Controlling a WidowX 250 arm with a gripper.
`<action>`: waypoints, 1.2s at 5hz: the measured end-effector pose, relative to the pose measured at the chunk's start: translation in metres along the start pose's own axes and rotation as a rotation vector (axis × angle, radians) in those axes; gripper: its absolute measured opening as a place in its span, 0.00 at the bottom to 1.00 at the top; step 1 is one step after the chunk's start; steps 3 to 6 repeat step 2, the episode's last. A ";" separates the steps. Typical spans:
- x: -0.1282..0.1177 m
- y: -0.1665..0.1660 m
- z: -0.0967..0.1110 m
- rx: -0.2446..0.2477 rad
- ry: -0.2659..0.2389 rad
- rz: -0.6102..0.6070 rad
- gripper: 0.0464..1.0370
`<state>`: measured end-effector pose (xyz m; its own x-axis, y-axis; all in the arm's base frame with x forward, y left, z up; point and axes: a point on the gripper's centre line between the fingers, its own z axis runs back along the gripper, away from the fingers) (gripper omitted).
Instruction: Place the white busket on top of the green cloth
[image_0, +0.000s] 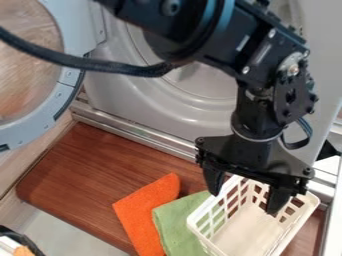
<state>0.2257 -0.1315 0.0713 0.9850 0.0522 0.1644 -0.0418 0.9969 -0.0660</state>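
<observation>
The black gripper (243, 203) hangs over the upper part of the white basket (251, 232), its two fingers spread wide apart. One finger is by the basket's upper left corner, the other over its inside near the back wall. Upright at the lower right, the basket has slotted walls and looks empty. Just left of it lies the green cloth (177, 223), whose right part is hidden behind the basket wall. Whether the basket rests on the cloth's edge or only beside it, I cannot tell.
An orange cloth (143, 212) lies against the green cloth's left side on the brown wooden board (93, 172). Behind stands a grey machine front with a metal rail (137, 131) along its base. A round door (70, 75) is swung out at the upper left.
</observation>
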 end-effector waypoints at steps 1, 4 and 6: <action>0.003 0.004 -0.002 0.018 0.026 0.000 0.96; 0.005 0.008 -0.008 0.048 0.039 0.009 0.96; 0.005 0.008 -0.008 0.048 0.039 0.009 0.96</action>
